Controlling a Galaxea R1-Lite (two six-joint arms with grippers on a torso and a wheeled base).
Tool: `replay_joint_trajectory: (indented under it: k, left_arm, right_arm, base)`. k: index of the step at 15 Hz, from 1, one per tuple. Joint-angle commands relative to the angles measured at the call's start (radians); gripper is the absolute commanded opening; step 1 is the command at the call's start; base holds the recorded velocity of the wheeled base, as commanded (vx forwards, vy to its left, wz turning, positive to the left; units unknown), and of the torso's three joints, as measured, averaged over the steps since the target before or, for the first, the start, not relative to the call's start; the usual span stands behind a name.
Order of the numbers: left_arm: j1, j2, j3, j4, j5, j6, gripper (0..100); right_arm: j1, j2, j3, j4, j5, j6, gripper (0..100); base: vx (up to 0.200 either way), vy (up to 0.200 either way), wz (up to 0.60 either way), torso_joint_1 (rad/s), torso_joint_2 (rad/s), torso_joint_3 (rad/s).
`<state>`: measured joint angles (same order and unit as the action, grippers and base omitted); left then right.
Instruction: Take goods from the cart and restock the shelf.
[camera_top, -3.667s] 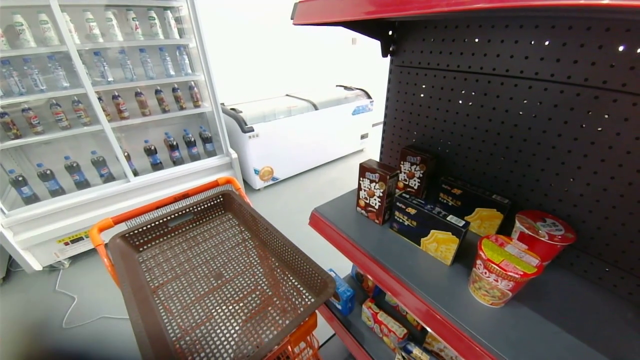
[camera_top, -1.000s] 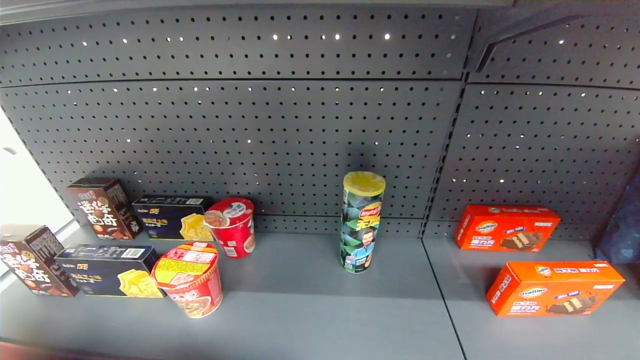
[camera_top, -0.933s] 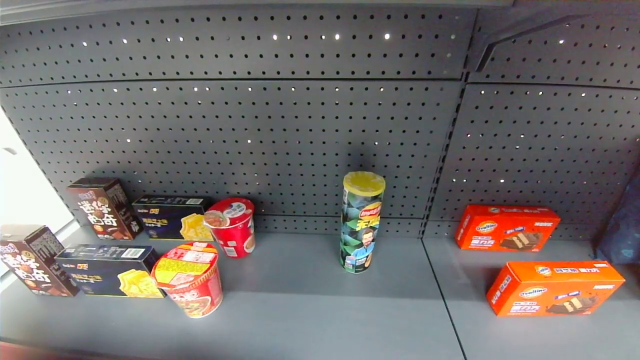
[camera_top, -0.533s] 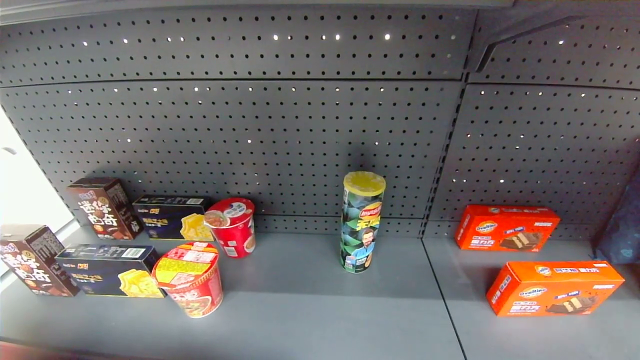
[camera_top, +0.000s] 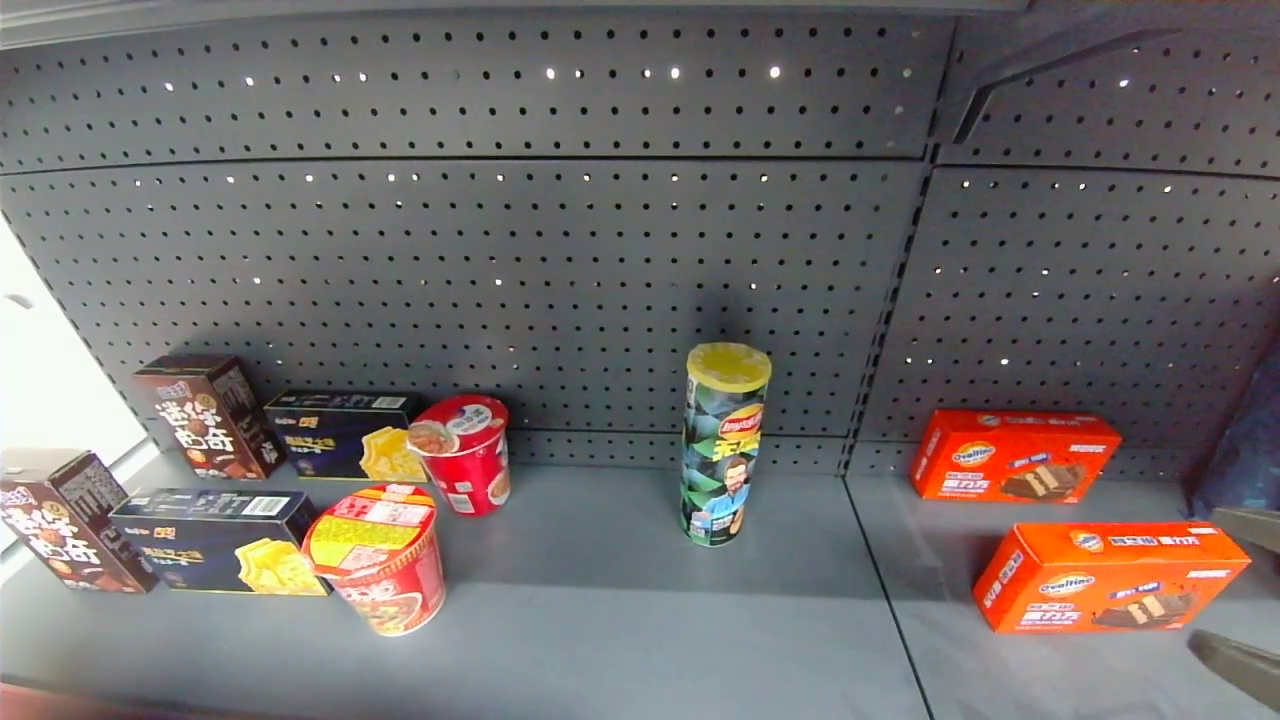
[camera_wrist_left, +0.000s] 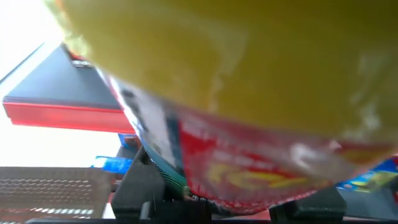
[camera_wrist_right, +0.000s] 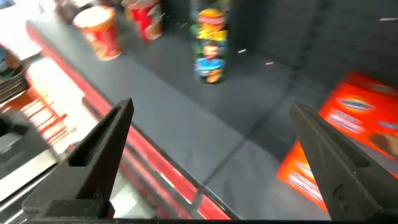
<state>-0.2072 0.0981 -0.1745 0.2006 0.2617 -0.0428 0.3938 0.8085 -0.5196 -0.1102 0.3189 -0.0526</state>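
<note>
The grey shelf (camera_top: 620, 640) carries a tall chips tube (camera_top: 727, 445) with a yellow lid, upright near the back edge about midway along. Toward the left end stand two brown boxes (camera_top: 65, 520) (camera_top: 208, 415), two dark blue boxes (camera_top: 220, 540) (camera_top: 340, 433) on their long sides and two red noodle cups (camera_top: 380, 557) (camera_top: 462, 453), each pair front and back. Two orange boxes (camera_top: 1110, 577) (camera_top: 1015, 455) lie toward the right end, one behind the other. Another chips tube with a yellow lid sits between the left gripper (camera_wrist_left: 224, 202)'s jaws.

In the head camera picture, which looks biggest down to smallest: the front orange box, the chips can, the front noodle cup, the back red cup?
1. front orange box
2. chips can and front noodle cup: about alike, can taller, cup wider and nearer the camera
3. back red cup, farther back
</note>
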Motion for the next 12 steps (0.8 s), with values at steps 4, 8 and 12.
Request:
replay_joint_trajectory:
  k: [4, 8, 12]
  left_arm:
    - [0.000, 0.003, 0.003, -0.001, -0.050, -0.017, 0]
    - [0.000, 0.003, -0.010, -0.003, -0.075, -0.019, 0]
    - [0.000, 0.003, 0.006, -0.001, -0.073, -0.019, 0]
  right_arm:
    - [0.094, 0.405, -0.096, -0.151, 0.083, -0.016, 100]
    - [0.119, 0.620, -0.191, -0.175, 0.091, -0.059, 100]
    - [0.188, 0.799, -0.234, -0.194, -0.063, -0.096, 100]
  base:
    - [0.000, 0.000, 0.00, 0.000, 0.00, 0.000]
    - [0.000, 0.000, 0.00, 0.000, 0.00, 0.000]
    - [0.000, 0.000, 0.00, 0.000, 0.00, 0.000]
